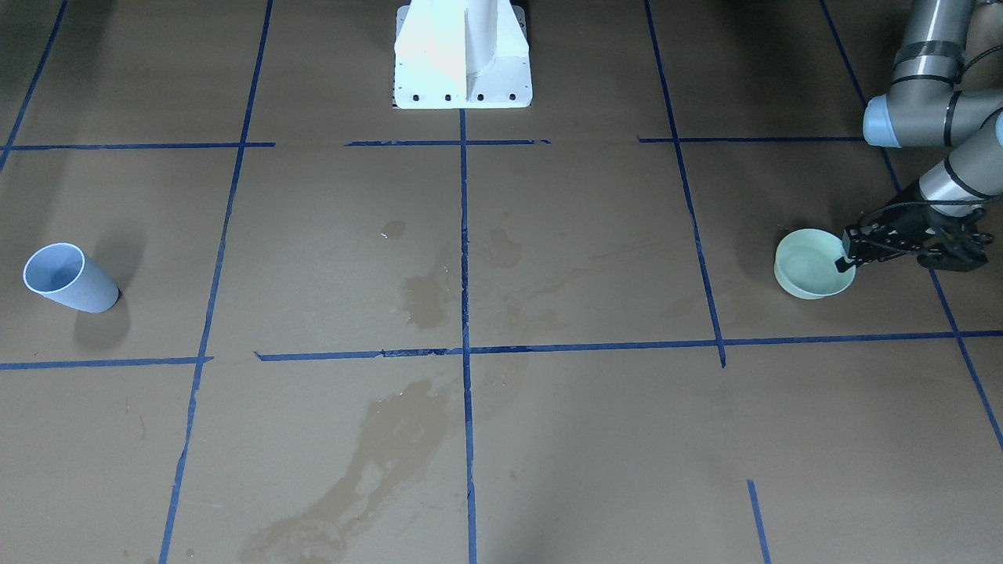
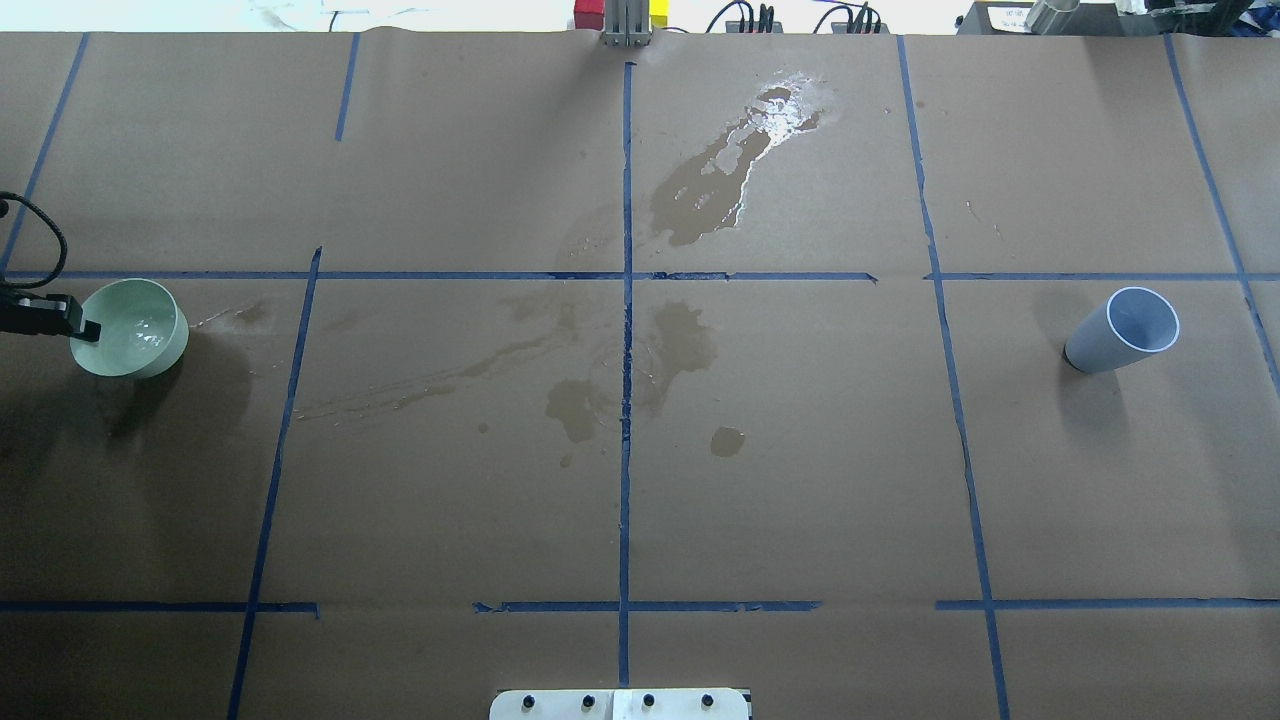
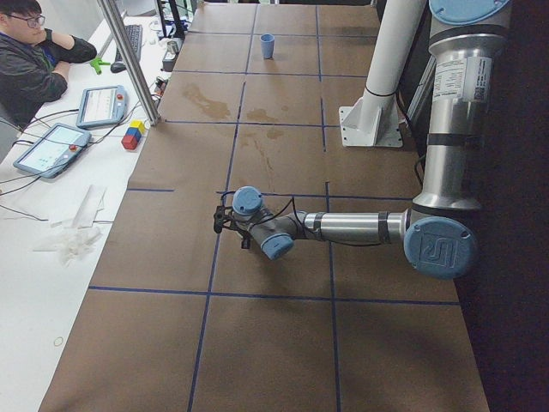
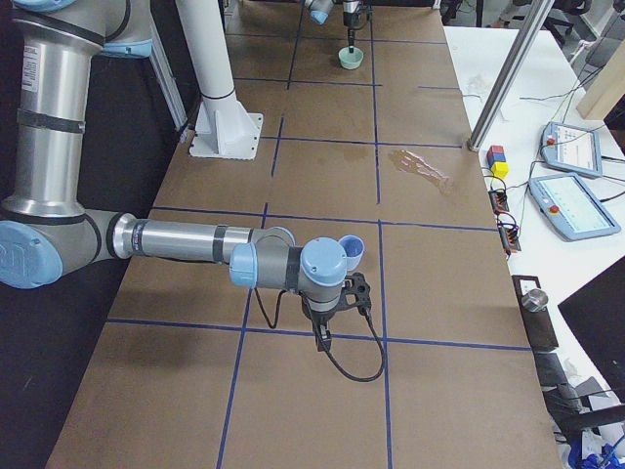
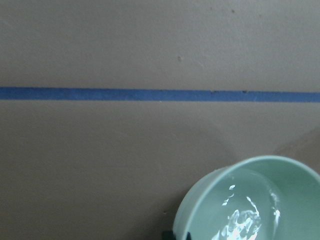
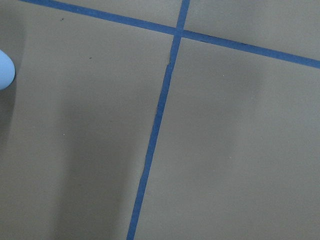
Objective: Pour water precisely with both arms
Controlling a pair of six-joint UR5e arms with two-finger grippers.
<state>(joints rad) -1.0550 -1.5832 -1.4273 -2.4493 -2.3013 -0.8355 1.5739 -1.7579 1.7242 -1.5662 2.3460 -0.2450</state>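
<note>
Grasp step — left gripper (image 1: 846, 262) seems pinched on bowl (image 1: 793, 283) rim; right gripper (image 4: 324, 337) empty, whether open or closed can't be judged. Next: open fingers, leave bowl on table.

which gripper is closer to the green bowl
Left. The left gripper is at the rim of the green bowl; the right gripper hangs at the table's other end, near the blue cup.

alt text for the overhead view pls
The left gripper holds the rim of a green bowl at the left edge of a brown table gridded with blue tape. A blue cup stands far right, with wet patches between them.
</note>
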